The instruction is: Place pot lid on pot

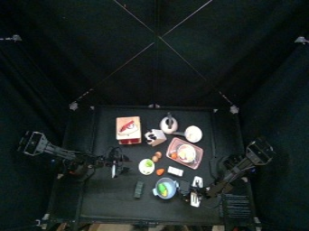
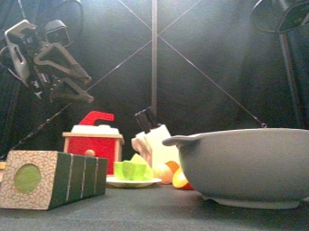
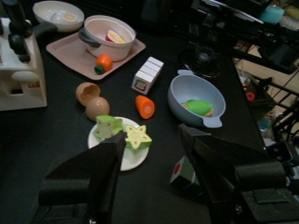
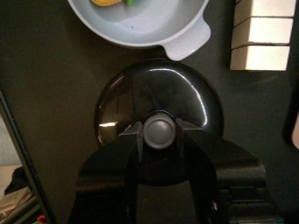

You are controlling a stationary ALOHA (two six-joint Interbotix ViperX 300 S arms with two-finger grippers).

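1. Progress looks early: the pot lid (image 4: pixel 156 101) lies flat on the worktop (image 4: pixel 47 105), just below the grey pot (image 4: pixel 140 22) in the right wrist view, and has not been lifted.

2. The right tool (image 4: pixel 162 150) hangs directly over the lid, its two jaws spread to either side of the round knob (image 4: pixel 160 131). They seem not to have closed on it, so I judge the grasp is about to be made rather than done.

3. The pot sits at the top of the right wrist frame, open, with something yellow and green inside. Its handle points down and right, close to the lid's rim. In the top view the pot (image 1: pixel 167 188) is near the lower middle of the worktop, with the right arm reaching in from the lower right.

4. The left tool (image 3: pixel 152 162) hovers with its jaws spread and nothing between them, above a white plate (image 3: pixel 105 147) of green pieces at the lower centre of the left wrist frame. That arm appears idle.

5. Still to do, by my reading: pinch the knob, raise the lid, carry it the short way to the pot and set it on the rim.

6. A white boxed item (image 4: pixel 264 33) at the upper right of the right wrist frame stands close by and could be brushed.
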